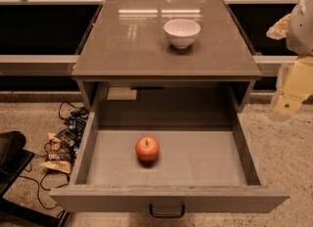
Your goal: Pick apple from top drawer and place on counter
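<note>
The apple (147, 148) is seen lower centre in the pulled-out drawer (205, 158), exposed for reaching. The hand (291, 91) is held at the right edge; it is fully open.

The apple (147, 148) sits upright on the floor of the open top drawer (98, 199), left of its centre. A white bowl (182, 33) stands on the counter (122, 50), and the gripper (286, 104) hangs at the right edge, outside the drawer's right wall.
</note>
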`<state>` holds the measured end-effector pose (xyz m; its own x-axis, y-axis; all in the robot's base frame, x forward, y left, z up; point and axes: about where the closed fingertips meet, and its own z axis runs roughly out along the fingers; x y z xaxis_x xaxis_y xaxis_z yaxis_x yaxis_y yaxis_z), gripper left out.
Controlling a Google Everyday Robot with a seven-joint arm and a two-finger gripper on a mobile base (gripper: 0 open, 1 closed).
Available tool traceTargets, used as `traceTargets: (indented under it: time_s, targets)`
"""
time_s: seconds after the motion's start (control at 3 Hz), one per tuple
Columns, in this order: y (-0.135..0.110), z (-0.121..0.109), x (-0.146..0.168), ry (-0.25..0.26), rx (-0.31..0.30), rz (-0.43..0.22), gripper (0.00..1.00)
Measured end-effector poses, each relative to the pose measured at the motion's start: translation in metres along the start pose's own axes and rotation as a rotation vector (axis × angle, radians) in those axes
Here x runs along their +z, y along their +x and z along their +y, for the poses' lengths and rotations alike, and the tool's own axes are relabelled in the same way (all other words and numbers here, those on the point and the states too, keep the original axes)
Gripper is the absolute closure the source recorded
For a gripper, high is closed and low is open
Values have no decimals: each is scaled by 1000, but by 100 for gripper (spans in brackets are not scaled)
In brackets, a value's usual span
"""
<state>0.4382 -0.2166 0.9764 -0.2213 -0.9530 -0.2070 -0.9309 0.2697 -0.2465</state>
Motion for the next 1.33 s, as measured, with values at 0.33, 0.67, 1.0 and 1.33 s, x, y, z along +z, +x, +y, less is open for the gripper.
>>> traceTargets:
  time_s: [0.33,0.67,1.0,1.33]
  targets:
    - [0,0,0,0,0,0,0]
    - [-8,1,23,-4,-3,-58,0]
    - [-27,9,80,-41,-4,-211,0]
    - [-54,14,148,-66,18,-409,0]
